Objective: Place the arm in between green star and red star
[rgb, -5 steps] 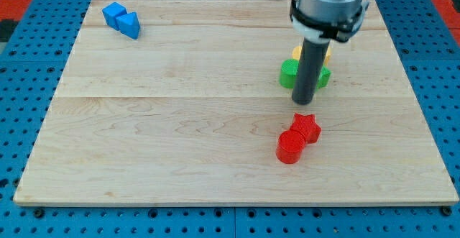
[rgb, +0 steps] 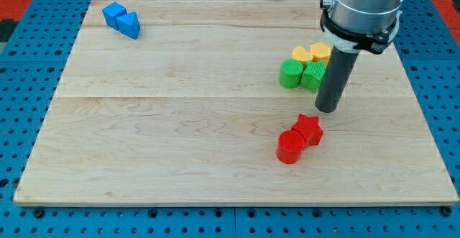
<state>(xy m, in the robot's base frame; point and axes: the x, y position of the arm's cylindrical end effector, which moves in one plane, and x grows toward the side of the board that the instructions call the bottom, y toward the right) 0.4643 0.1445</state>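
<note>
The green star (rgb: pixel 313 75) lies right of centre, touching a green cylinder (rgb: pixel 291 73) on its left. The red star (rgb: pixel 309 129) lies below it, touching a red cylinder (rgb: pixel 290 147) at its lower left. My tip (rgb: pixel 327 109) rests on the board between the two stars, a little to the right of both, just below the green star and above the red star. The rod hides the green star's right edge.
Two yellow blocks (rgb: pixel 311 52) sit just above the green pair. Two blue blocks (rgb: pixel 121 19) lie at the board's top left. The wooden board (rgb: pixel 180 123) sits on a blue pegboard; its right edge is near the rod.
My tip has moved right and slightly down, off the front of the green blocks, which now show more fully. The red star has shifted very slightly right; the other blocks have not moved.
</note>
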